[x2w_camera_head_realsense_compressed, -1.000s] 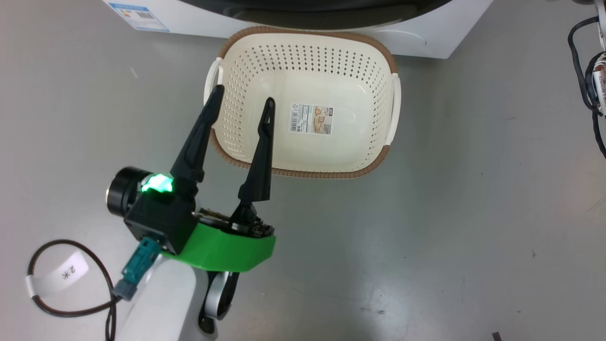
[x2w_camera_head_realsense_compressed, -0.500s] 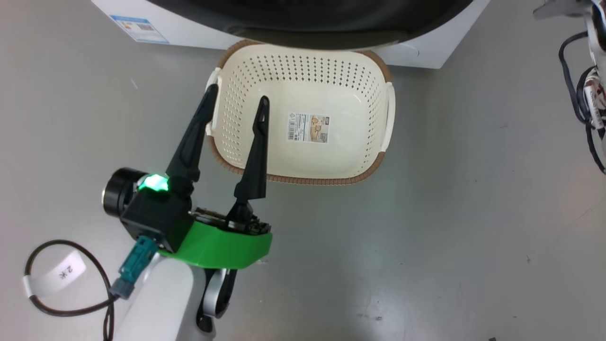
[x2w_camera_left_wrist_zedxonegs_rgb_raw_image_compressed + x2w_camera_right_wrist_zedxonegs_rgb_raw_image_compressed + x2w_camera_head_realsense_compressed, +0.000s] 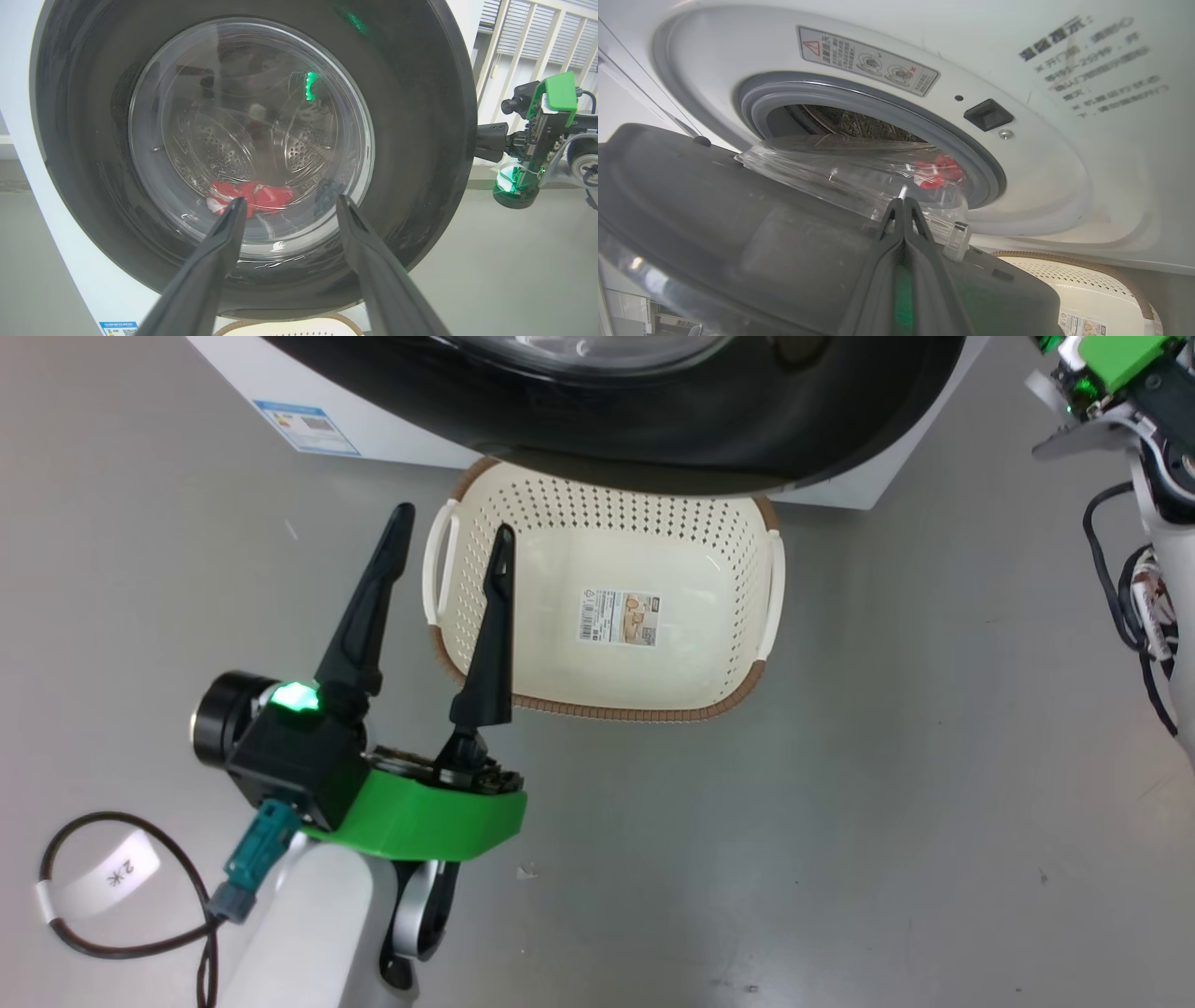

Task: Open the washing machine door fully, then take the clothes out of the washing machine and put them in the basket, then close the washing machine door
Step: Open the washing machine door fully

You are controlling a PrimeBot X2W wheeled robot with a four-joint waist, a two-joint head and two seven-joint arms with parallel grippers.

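Hovering at the left rim of the perforated cream basket (image 3: 616, 712), the left gripper (image 3: 455, 520) has its tapered fingers spread. The right gripper (image 3: 902, 204), fingers pressed together, lies against the glossy round washing machine door (image 3: 747, 439), ajar; crumpled red clothes (image 3: 254, 196) rest in the perforated steel drum (image 3: 219, 149).

Legible: "2" and a star-like mark on the white tag (image 3: 117, 877) on the black cable (image 3: 112, 817). On the washing machine (image 3: 1064, 186): blue label sticker (image 3: 306, 427) at lower left corner, red-triangle warning strip (image 3: 868, 60) above its opening, blurred Chinese lines (image 3: 1092, 65) beside it. Barcode sticker (image 3: 621, 616) on the basket (image 3: 607, 713) bottom, print too small.
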